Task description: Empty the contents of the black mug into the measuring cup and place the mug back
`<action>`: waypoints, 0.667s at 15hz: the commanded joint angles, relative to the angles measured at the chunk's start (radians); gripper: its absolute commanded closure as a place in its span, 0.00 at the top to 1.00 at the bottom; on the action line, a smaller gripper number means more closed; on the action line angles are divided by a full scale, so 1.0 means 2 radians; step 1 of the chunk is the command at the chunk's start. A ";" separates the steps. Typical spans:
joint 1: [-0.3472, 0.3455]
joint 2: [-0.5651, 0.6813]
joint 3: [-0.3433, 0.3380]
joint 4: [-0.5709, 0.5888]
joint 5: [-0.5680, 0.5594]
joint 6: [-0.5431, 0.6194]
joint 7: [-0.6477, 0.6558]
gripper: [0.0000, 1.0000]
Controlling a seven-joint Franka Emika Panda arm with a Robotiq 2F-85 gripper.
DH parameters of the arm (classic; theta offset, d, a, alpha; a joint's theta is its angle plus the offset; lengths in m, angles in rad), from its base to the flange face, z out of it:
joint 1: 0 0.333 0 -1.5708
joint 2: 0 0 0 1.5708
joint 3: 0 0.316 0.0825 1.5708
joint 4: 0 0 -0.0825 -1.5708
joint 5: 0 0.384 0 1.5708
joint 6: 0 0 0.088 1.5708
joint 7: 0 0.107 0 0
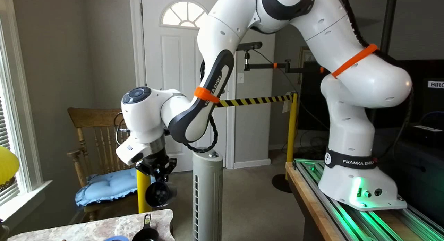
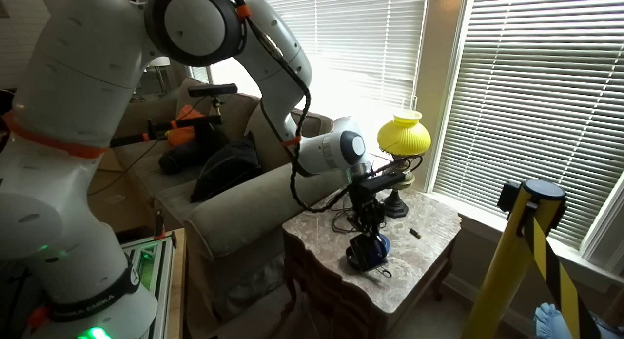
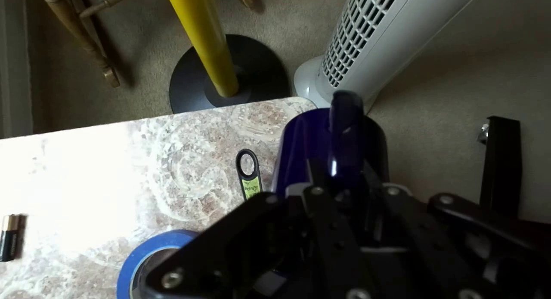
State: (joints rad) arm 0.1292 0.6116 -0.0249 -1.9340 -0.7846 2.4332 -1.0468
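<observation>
The black mug (image 1: 158, 194) hangs in the air, tipped onto its side with its mouth toward the camera in an exterior view. Its handle (image 3: 345, 127) runs between the fingers of my gripper (image 3: 343, 175), which is shut on it. With a bluish sheen, the mug body (image 3: 297, 146) fills the middle of the wrist view. Below it on the marble tabletop lies the black measuring cup (image 1: 145, 233); only its labelled handle (image 3: 249, 175) shows in the wrist view. The mug partly covers the cup in an exterior view (image 2: 351, 259). Whether anything is inside either vessel, I cannot tell.
A blue ring, like a tape roll (image 3: 129, 264), and a battery (image 3: 9, 238) lie on the marble tabletop (image 2: 414, 261). A yellow-shaded lamp (image 2: 403, 134) stands on it. Beyond the edge are a tower fan (image 1: 207, 196) and a yellow post (image 3: 206, 45).
</observation>
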 commanded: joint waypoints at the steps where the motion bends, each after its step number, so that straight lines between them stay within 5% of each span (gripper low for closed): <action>1: 0.014 0.016 0.003 0.033 -0.038 -0.055 0.017 0.05; 9: -0.001 0.033 0.027 0.049 -0.042 -0.069 0.013 0.05; 10: -0.002 0.035 0.029 0.050 -0.041 -0.068 0.013 0.20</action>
State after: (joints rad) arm 0.1469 0.6805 0.0087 -1.8366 -0.8520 2.3073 -1.0274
